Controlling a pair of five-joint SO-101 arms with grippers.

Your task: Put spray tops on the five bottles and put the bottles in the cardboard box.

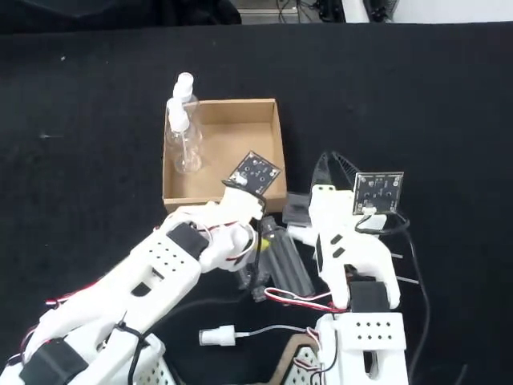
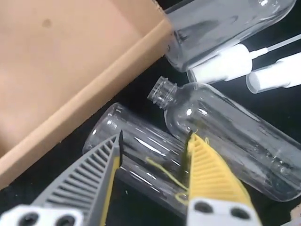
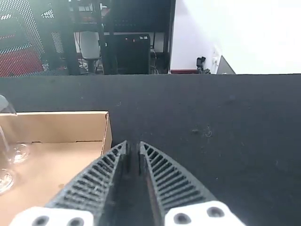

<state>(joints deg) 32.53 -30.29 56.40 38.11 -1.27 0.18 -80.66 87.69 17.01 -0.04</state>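
My left gripper (image 2: 155, 141) is at a clear plastic bottle (image 2: 136, 143) down near the black tabletop (image 1: 417, 96), just beside the cardboard box (image 2: 94, 101). Whether the fingers touch it, I can't quite tell. A second clear bottle (image 2: 225, 136) lies alongside, its threaded neck bare. Two topped bottles (image 1: 184, 136) stand in the box. My right gripper (image 3: 133, 147) is pressed almost together, holding nothing.

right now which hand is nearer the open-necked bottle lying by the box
Left. The left hand is at another bottle right by the open-necked bottle, one finger beside its shoulder. The right hand sits farther off, above the table beside the box.
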